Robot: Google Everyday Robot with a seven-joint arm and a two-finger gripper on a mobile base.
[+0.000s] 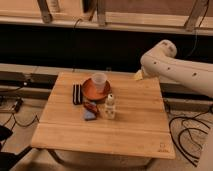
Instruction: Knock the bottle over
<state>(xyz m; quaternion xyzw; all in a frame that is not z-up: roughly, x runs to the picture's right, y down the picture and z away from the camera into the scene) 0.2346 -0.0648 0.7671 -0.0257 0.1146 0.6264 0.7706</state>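
The bottle (110, 106) stands upright near the centre of the wooden table (127, 132), just in front of the orange dish (90, 92) that carries the translucent cup (99, 80); a small blue and reddish item (90, 111) lies just to its left, and a black rectangular object (77, 93) lies left of the dish. The white arm (175, 67) reaches in from the right. Its gripper (138, 76) hangs over the table's far right edge, well apart from the bottle, and whether it is spread or pressed together cannot be told.
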